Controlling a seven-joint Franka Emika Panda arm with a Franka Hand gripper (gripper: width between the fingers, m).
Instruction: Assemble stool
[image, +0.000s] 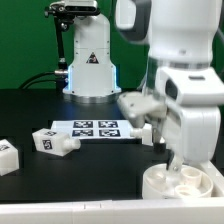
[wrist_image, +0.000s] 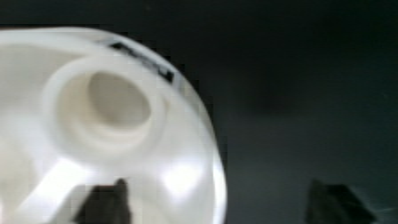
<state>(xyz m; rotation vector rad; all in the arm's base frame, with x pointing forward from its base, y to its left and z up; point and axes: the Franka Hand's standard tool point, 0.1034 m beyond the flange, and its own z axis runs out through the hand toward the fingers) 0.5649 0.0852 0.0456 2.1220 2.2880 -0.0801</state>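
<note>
Fingers (wrist_image: 107, 205): spread wide and released; nothing is gripped between them.
Finger placement: one dark tip is seen over the white seat (wrist_image: 71, 150), the other over the dark surface (wrist_image: 302, 90) beside it.
Between the tips: the seat's curved rim is straddled; whether it is touched cannot be told.
Socket (wrist_image: 111, 100): a round recessed hole in the seat is caught just ahead of the tip on the seat side.
Black tag (wrist_image: 143, 55): a blurred strip is glimpsed on the seat's edge.
Seat (image: 158, 182): it is found at the front of the surface, on the exterior view's right, open side up, directly under the arm (image: 185, 90).
In the way: part of the seat is hidden by the arm's lower end in the exterior view.
Marker board (image: 95, 129): it lies flat mid-surface, well apart from the seat.
Inner leg (image: 52, 142): it is lying just beside the marker board, towards the exterior view's left.
Outer leg (image: 7, 156): it is cut off at the exterior view's left edge, apart from the inner leg.
Background: a white base unit (image: 90, 62) with a triangle sign is seen behind the marker board.
</note>
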